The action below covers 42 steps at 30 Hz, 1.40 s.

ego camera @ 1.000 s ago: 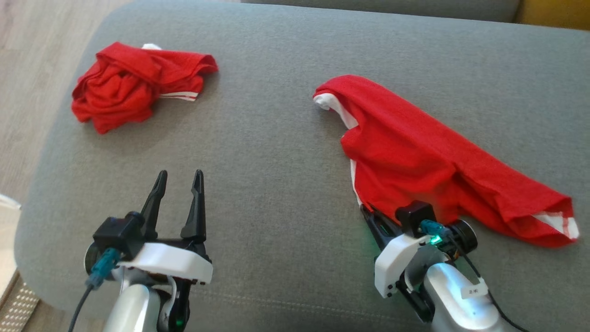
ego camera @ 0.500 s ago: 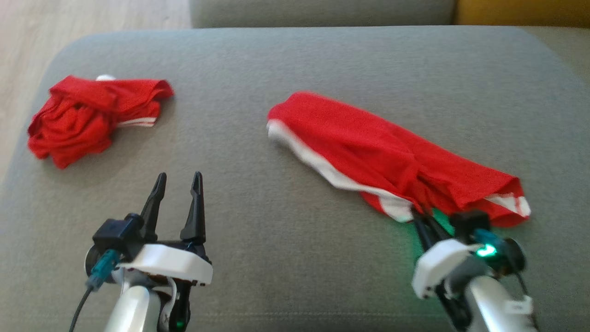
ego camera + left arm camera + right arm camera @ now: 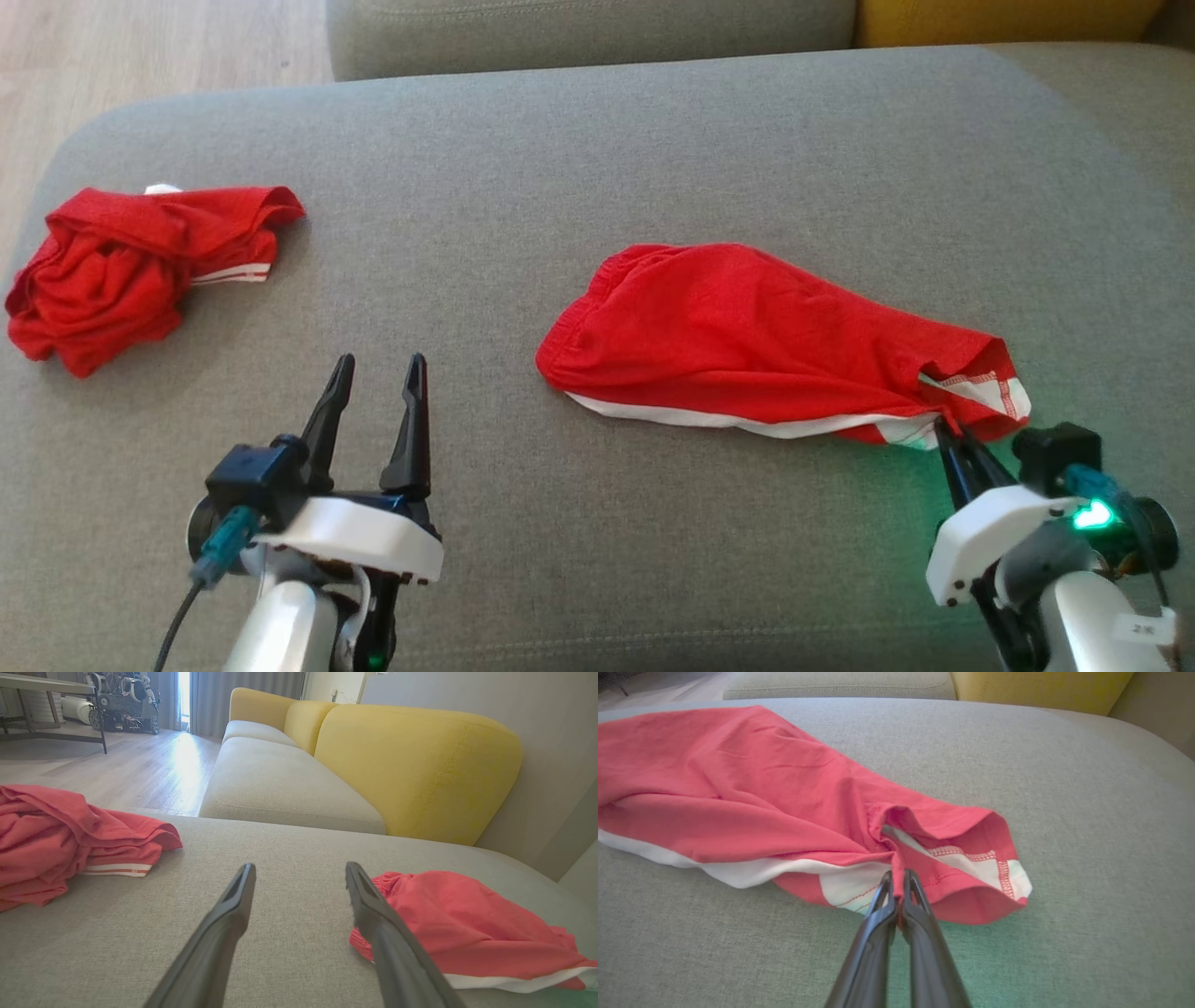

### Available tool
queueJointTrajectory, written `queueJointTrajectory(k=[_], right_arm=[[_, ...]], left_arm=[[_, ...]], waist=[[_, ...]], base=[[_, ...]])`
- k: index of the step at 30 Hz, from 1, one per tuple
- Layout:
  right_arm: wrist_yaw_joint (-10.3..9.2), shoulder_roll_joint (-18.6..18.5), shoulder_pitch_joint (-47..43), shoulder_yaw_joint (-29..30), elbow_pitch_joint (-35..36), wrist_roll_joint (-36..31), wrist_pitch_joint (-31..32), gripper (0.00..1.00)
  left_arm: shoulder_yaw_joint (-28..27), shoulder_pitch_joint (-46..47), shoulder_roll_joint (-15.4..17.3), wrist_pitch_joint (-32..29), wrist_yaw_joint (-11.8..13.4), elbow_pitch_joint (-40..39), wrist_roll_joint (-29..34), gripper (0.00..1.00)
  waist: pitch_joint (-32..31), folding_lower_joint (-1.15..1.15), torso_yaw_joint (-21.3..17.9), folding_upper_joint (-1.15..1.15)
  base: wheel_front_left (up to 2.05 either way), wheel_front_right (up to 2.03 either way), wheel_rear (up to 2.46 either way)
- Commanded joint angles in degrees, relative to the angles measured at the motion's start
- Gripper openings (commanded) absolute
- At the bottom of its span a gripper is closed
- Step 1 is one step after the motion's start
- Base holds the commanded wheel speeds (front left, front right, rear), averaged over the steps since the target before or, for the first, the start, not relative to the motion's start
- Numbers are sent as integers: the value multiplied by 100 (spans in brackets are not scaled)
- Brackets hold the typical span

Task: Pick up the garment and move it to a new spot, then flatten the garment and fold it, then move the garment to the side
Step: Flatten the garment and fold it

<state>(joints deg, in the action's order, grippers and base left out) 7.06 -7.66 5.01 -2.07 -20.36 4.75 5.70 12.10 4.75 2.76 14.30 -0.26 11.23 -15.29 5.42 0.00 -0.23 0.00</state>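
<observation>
red garment lay on the right half of the grey cushion, stretched out lengthwise, mostly flat with a few folds, white trim along its near edge. gathered waistband end pointed toward the middle of the cushion, leg-opening end sat at the right, near the robot. right gripper was clamped on the garment: in the right wrist view both fingers were pressed together with a thin pinch of red fabric between the tips, right at the hem of the leg opening where the white panel and red stitching showed. fabric bunched into a small ridge running up from the pinch. bulk of the garment rested on the cushion, couldn't tell if the pinched corner was lifted off it. green light glowed on the right wrist and tinted the cushion beside it. left gripper was at lower left of the head view, fingers spread apart, empty, over bare cushion, well apart from the garment. second red cloth sat crumpled in a heap at the far left edge of the cushion, white stripe showing on one side, apart from both grippers. behind the cushion: another grey seat with yellow backrests, wood floor at the left.
</observation>
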Motion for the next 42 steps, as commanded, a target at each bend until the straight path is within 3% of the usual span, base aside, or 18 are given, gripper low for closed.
queueJointTrajectory(k=[1,18,19,20,29,42], right_arm=[[43,-69,65,-173,202,-44,2,0],[43,-208,827,-694,-984,-104,-408,0],[43,-218,868,-681,-1051,-141,-471,44],[43,-207,903,-645,-1112,-166,-541,100],[43,-3,951,-362,-1247,-237,-916,100],[43,430,122,282,28,26,-1450,100]], left_arm=[[-177,140,12,70,-14,-149,7,100],[-94,268,12,70,-94,-58,68,100],[-93,269,12,70,-97,-55,68,100],[-95,268,12,70,-98,-51,70,100],[-129,214,12,70,-65,-8,78,100],[-61,26,11,70,-7,19,-20,100]], waist=[[11,0,6,0],[243,0,253,0],[246,0,256,0],[245,0,256,0],[48,0,92,0],[-212,0,-185,0]], base=[[0,0,0],[0,0,0],[0,0,0],[0,0,0],[0,0,0],[0,0,0]])
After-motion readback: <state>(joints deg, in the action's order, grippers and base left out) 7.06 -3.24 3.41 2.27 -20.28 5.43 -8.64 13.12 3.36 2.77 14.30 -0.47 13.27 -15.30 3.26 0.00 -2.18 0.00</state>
